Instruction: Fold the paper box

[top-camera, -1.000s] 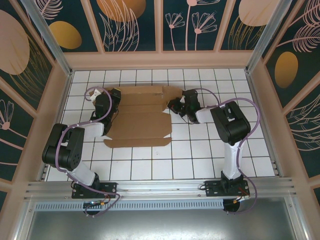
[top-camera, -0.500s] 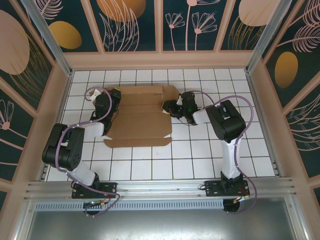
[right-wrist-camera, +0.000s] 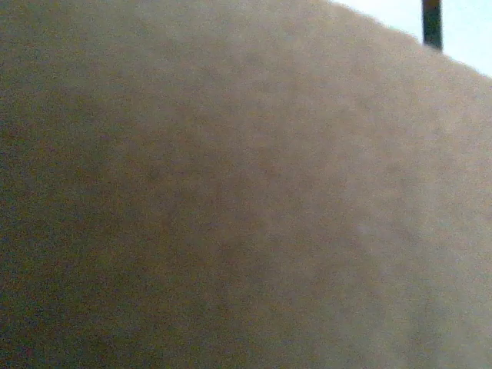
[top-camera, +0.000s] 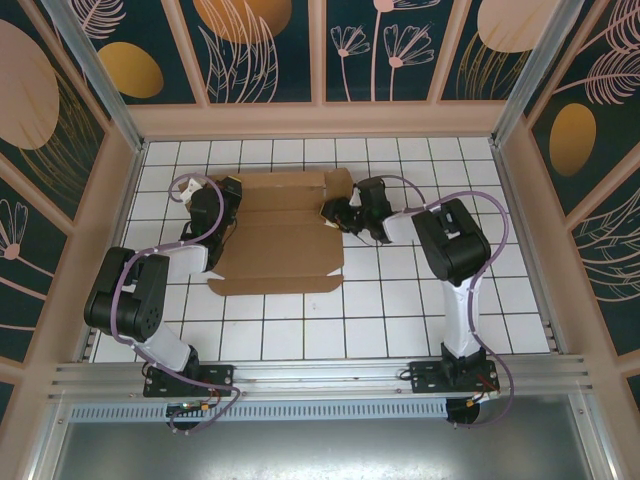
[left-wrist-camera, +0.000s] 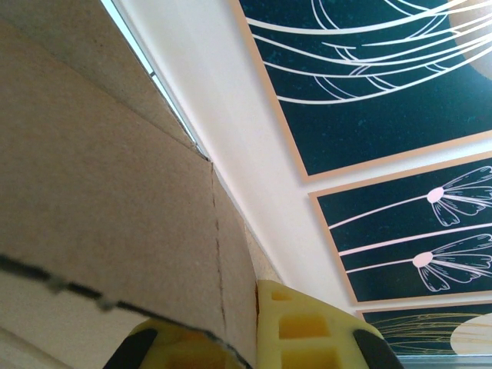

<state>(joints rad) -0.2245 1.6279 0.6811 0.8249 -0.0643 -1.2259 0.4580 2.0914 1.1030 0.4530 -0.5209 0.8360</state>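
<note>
The paper box (top-camera: 275, 235) is a brown die-cut cardboard sheet lying mostly flat on the white tiled floor. My left gripper (top-camera: 226, 192) is at its far left edge. In the left wrist view its yellow fingers (left-wrist-camera: 307, 327) are shut on a cardboard flap (left-wrist-camera: 115, 200), pinched edge-on between them at the left gripper (left-wrist-camera: 257, 327). My right gripper (top-camera: 335, 212) is at the sheet's right edge, beside a small raised flap (top-camera: 340, 183). In the right wrist view the cardboard (right-wrist-camera: 231, 192) is a blur right against the lens and hides the fingers.
Pinkish walls (top-camera: 320, 120) with dark floral panels enclose the tiled floor (top-camera: 400, 310) on three sides. Both arm bases are bolted to the metal rail (top-camera: 320, 378) at the near edge. Open tiles lie in front of and to the right of the sheet.
My right gripper has moved left, up to the sheet's right edge. The small flap at the far right corner has lifted a little. The left arm and its grip have not moved.
</note>
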